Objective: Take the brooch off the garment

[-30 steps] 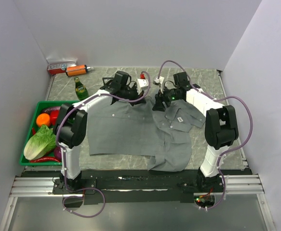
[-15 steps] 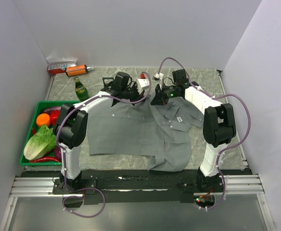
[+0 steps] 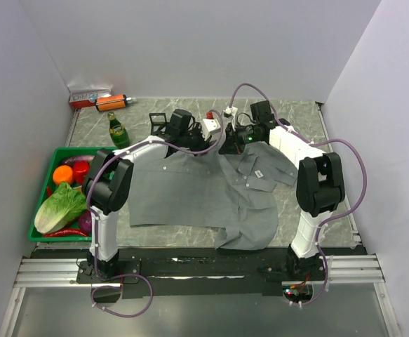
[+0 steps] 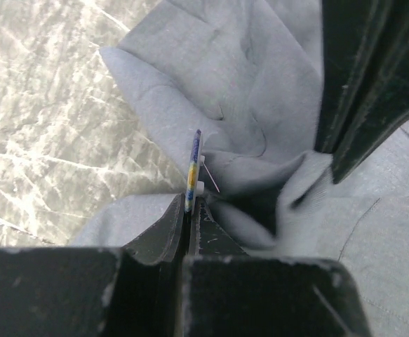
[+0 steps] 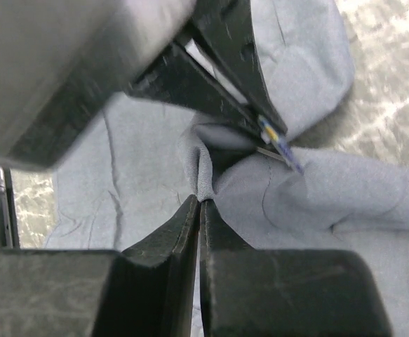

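Note:
The grey garment (image 3: 183,189) lies spread on the marble table, bunched up at its collar end. The brooch (image 4: 193,165) shows edge-on as a thin bluish disc with a pin behind it. My left gripper (image 4: 189,203) is shut on the brooch, right at the fabric. In the right wrist view the brooch (image 5: 280,142) sits at the tips of the left gripper (image 5: 271,126). My right gripper (image 5: 200,202) is shut on a raised fold of the garment (image 5: 120,175) just beside it. From above, the left gripper (image 3: 212,133) and the right gripper (image 3: 226,146) meet at the shirt's far edge.
A green crate (image 3: 57,150) of vegetables stands at the left. A green bottle (image 3: 117,130), an orange object (image 3: 111,102) and a red-and-white box (image 3: 88,96) sit at the back left. The white label (image 3: 261,173) lies on the shirt's right part.
My right gripper has gone from open to shut on a fold of the garment. The left arm has shifted slightly right, still gripping the brooch.

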`<state>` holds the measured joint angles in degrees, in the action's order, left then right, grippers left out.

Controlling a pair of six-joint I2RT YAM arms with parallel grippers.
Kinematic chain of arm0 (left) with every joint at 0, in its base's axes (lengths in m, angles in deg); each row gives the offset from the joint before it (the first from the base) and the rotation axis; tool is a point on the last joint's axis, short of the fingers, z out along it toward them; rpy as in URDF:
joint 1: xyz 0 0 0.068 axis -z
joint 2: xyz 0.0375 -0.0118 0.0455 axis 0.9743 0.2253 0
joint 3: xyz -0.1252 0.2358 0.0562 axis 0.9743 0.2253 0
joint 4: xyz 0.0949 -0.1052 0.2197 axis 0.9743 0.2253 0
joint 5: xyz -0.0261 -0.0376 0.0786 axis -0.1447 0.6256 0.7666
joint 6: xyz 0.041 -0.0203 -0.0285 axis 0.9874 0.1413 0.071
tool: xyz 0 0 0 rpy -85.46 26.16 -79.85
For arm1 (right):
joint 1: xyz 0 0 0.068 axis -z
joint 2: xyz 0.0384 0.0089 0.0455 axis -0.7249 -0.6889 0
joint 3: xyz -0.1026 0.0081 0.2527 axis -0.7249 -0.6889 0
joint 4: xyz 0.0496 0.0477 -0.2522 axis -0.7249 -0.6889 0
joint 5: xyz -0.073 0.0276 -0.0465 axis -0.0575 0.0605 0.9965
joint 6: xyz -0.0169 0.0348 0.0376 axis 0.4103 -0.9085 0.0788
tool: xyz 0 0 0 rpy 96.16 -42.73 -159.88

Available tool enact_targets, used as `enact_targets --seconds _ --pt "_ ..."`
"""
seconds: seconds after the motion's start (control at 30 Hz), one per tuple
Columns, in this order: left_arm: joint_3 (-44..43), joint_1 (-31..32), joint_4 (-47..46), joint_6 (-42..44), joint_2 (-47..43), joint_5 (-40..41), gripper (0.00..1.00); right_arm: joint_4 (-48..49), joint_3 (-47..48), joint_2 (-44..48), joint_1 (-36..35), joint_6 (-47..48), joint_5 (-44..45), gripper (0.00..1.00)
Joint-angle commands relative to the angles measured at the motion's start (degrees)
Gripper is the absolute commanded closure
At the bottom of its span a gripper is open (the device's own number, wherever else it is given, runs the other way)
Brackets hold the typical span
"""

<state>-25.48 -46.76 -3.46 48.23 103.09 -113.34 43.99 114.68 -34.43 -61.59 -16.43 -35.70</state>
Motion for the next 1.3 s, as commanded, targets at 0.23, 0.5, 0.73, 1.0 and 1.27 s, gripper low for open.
enact_targets --seconds 0.23,0.5,0.73,1.0,1.27 --pt "-8.9 -6.5 3.0 -7.4 -2.3 -5.5 0.99 -7.8 4.5 2.6 3.1 3.9 4.2 0.47" --pt "-16.3 -7.5 19.2 -5.9 -3.2 -16.0 0.99 3.5 8.5 7.9 3.4 -9.6 13.1 0.00" --pt "-12.2 -11.0 20.6 -5.4 -6.8 -23.3 0.99 -1.0 17.7 6.3 2.7 -4.9 13.3 0.00" --pt "-7.8 -12.7 22.9 -1.7 -13.0 -27.7 0.99 -12.6 23.2 5.3 0.5 5.3 5.1 0.23" --pt "-12.2 -11.9 33.7 3.7 -13.3 -21.1 0.99 -3.0 11.4 12.2 -6.1 12.8 6.2 0.25"
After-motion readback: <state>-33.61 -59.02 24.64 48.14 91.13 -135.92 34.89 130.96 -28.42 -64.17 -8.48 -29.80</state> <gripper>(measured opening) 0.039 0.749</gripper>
